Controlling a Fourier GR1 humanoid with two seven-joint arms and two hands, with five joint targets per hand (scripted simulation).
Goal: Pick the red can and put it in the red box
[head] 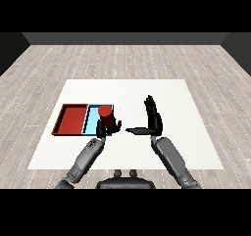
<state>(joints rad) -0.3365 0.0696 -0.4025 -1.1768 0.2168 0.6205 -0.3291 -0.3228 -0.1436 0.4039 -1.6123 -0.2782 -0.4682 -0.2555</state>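
The red can (pixel 106 115) stands upright over the right part of the light blue tray (pixel 92 118), held in my left hand (pixel 111 127), whose fingers curl round its lower half. The red tray (pixel 71 119) lies flat just left of the blue one, with nothing in it. My right hand (pixel 153 118) is to the right of the can, apart from it, fingers straight and pointing away, thumb stretched out to the left. It holds nothing.
The two trays sit side by side at the left of the white table (pixel 171 98). Grey wooden floor surrounds the table.
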